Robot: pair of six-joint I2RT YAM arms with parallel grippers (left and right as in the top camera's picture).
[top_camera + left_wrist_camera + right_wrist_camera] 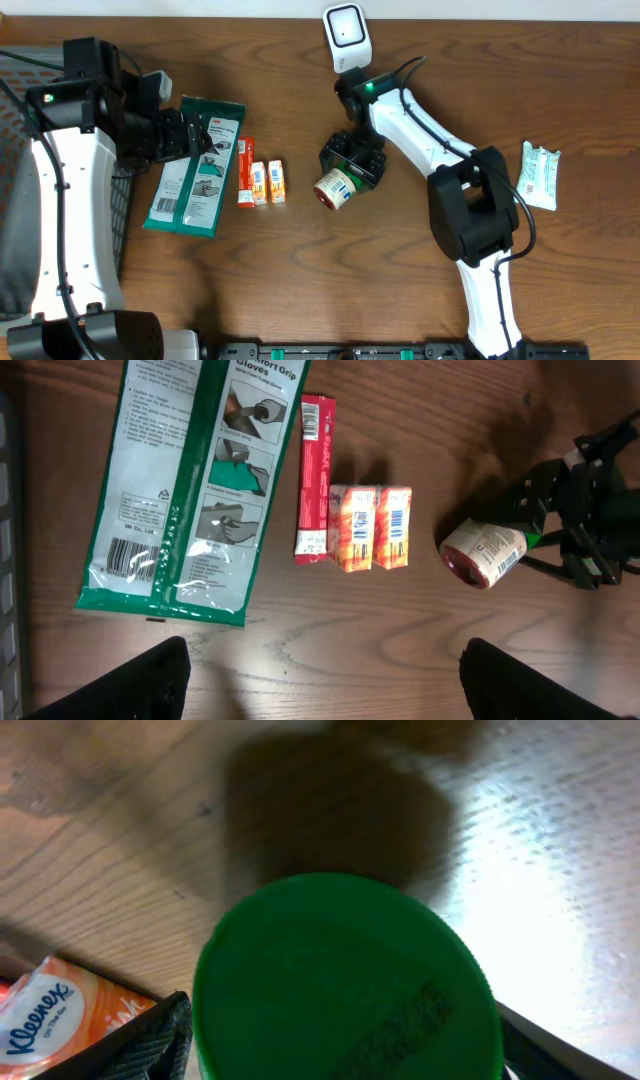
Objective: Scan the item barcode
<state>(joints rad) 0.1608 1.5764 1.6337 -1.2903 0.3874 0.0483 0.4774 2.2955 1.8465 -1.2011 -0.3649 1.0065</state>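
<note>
A small jar (337, 187) with a green lid (345, 990) and a pale label lies on its side mid-table. My right gripper (352, 160) reaches down over its lid end, one finger pressed against each side of the lid, so it is shut on the jar. In the right wrist view the lid fills the space between the fingers (150, 1045). The left wrist view shows the jar (483, 553) still resting on the wood. The white scanner (345, 35) stands at the far edge. My left gripper (195, 135) hovers open above the green pack, holding nothing.
A green glove pack (195, 165) lies left of centre. Beside it are a red stick pack (245, 170) and two orange boxes (267, 183). A white-and-green packet (540, 175) lies at the right. A grey basket (15, 200) borders the left edge.
</note>
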